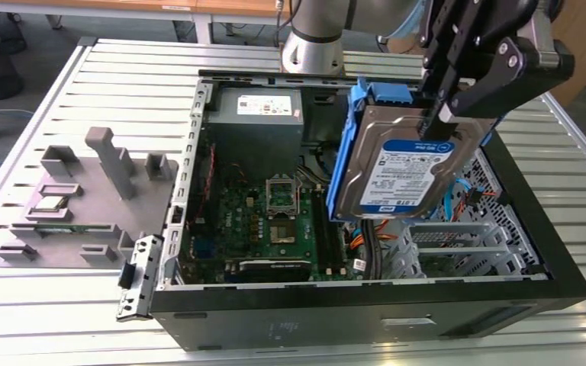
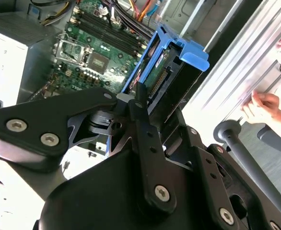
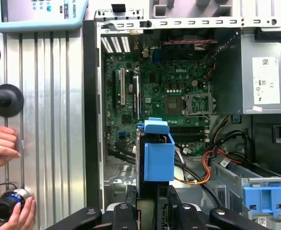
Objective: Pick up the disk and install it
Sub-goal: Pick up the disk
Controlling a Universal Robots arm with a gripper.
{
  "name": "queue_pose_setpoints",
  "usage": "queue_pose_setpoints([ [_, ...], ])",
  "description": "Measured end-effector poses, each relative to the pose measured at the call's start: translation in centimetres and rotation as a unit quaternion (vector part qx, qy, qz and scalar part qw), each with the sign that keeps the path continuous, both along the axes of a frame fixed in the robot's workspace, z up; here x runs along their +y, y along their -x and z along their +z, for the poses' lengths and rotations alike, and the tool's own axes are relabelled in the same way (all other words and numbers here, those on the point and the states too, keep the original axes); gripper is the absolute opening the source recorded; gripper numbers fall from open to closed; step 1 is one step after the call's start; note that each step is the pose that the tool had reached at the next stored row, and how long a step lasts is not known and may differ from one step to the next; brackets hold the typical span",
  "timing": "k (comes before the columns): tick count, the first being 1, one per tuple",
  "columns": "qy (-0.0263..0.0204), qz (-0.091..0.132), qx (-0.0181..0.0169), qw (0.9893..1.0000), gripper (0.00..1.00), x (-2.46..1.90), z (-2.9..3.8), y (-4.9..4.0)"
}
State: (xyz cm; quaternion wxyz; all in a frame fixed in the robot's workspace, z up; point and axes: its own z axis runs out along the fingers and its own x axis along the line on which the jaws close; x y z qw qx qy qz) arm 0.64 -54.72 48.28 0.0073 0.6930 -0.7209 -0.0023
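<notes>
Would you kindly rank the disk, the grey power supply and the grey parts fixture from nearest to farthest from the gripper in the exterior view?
1. The disk: held in the gripper, hanging above the open case.
2. The power supply: in the case's far corner, toward the exterior view's left.
3. The grey parts fixture: outside the case, farthest to the exterior view's left.

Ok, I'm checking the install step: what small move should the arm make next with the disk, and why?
Probably lower the disk slowly, steering clear of the orange cables. The pincer grips it on edge above the open computer case, not yet seated, and those cables lie just under it in the first wrist view.
</notes>
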Motion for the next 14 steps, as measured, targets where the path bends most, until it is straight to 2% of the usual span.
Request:
queue_pose_setpoints([
  [3,0.0009,0.0,0.0,1.0,0.35,-0.53,0.0,-0.01],
  [5,0.0016,0.0,0.0,1.0,0.35,-0.72,0.0,0.0],
  [14,0.0016,0.0,0.0,1.0,0.35,-0.75,0.0,-0.06],
])
